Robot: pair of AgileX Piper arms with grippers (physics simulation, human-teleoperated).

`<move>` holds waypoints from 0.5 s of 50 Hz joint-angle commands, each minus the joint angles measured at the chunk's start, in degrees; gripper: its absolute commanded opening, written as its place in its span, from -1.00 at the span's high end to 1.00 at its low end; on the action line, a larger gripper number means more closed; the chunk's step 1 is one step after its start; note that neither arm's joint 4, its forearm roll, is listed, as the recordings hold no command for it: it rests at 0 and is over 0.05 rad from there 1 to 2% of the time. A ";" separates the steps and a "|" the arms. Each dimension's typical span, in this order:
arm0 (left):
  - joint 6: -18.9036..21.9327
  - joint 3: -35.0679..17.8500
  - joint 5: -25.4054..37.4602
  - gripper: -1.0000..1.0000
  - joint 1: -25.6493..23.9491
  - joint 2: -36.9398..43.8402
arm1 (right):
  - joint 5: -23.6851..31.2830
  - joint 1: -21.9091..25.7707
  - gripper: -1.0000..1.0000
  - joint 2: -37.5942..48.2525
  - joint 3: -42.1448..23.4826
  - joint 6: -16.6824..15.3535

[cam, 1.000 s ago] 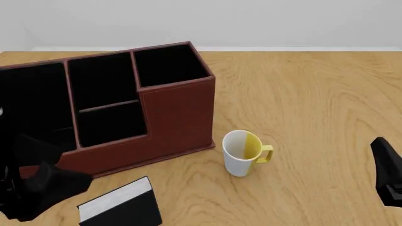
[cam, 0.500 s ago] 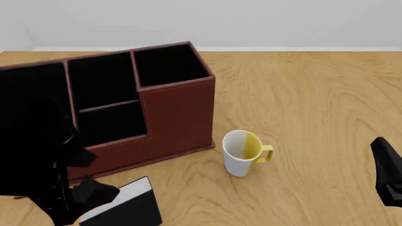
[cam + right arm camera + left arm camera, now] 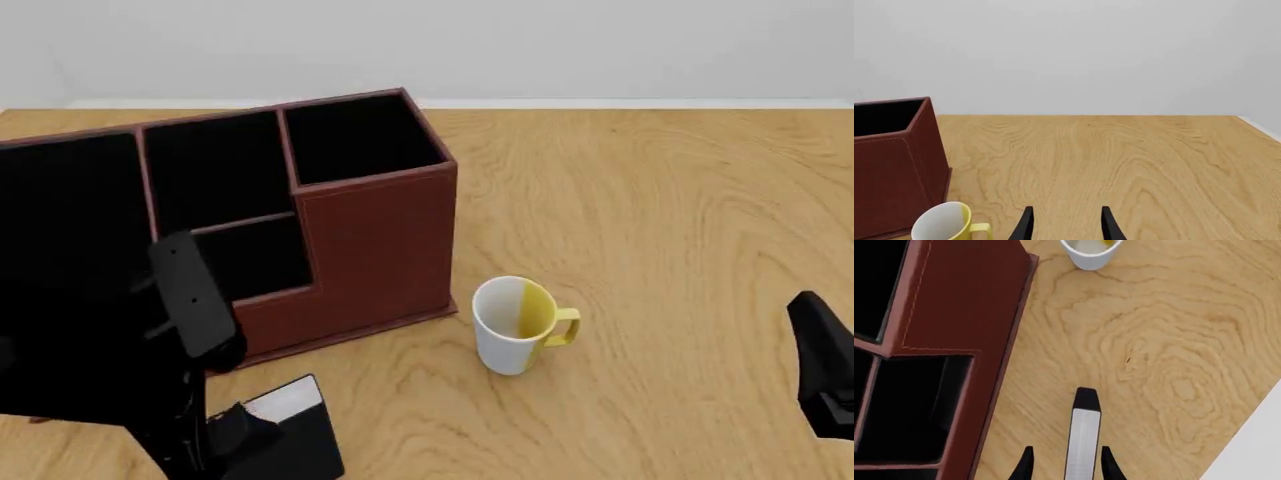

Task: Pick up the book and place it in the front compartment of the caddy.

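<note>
The black book (image 3: 296, 436) with its white page edge (image 3: 1083, 440) stands on the table in front of the caddy, near the front edge. My left gripper (image 3: 1066, 467) is open and straddles the book's near end, one finger on each side; one finger (image 3: 1106, 464) is close to the cover, the other stands apart. In the front view my left gripper (image 3: 224, 440) hangs over the book's left end. The reddish-brown caddy (image 3: 360, 230) with black cells stands at the back left; it also shows in the left wrist view (image 3: 967, 295). My right gripper (image 3: 1066, 225) is open and empty.
A white-and-yellow mug (image 3: 514, 322) stands right of the caddy, and shows in the right wrist view (image 3: 944, 225) and left wrist view (image 3: 1089, 250). My right arm (image 3: 825, 365) is at the right edge. The table's front edge (image 3: 1247, 440) lies close to the book.
My left arm has swung from the far left toward the book, and its gripper now straddles the book's end. The book, mug and right arm have not moved.
</note>
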 commanded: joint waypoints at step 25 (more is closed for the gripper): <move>-3.58 6.11 -9.38 -1.00 -4.04 5.43 | -0.01 0.01 -1.00 0.02 0.00 -0.01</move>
